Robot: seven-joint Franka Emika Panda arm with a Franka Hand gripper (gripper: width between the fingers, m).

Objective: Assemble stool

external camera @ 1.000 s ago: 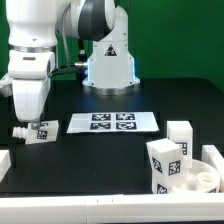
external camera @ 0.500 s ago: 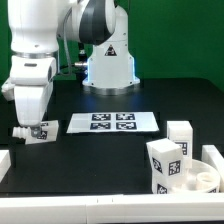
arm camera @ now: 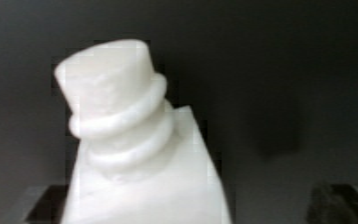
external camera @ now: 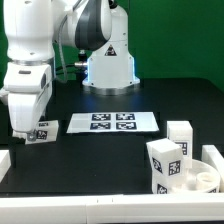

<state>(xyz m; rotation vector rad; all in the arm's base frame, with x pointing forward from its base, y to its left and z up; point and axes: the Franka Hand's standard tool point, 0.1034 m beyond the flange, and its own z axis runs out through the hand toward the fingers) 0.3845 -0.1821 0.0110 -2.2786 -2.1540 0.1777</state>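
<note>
My gripper (external camera: pixel 24 131) is down at the bench (external camera: pixel 110 150) on the exterior view's left, right at a loose stool leg (external camera: pixel 41 132) that lies on its side there. From outside, the finger bodies hide the contact, so I cannot tell whether I am spread around the leg or pinching it.

Wrist view: the leg (arm camera: pixel 137 140) fills the centre, its threaded peg end standing toward the camera, with the blocky body below it. The dark shapes at the lower corners look like my fingertips, one to each side of the leg, apart from it. I judge I am straddling the leg, but it is not clear enough to call.

The leg lies flat with a tag face showing, probably because that is how loose parts rest; the straddle lines me up on its flat sides, not the thread.

Marker board (external camera: pixel 112 122) is flat mid-bench, just beside the leg, not touching as far as I can see.

Rest of the stool is well apart, at the exterior view's right: the round seat (external camera: pixel 200 178) near the corner, with two tagged legs (external camera: pixel 165 163) standing in it.

Judgement: late stage, two legs joined, this one left.
</note>
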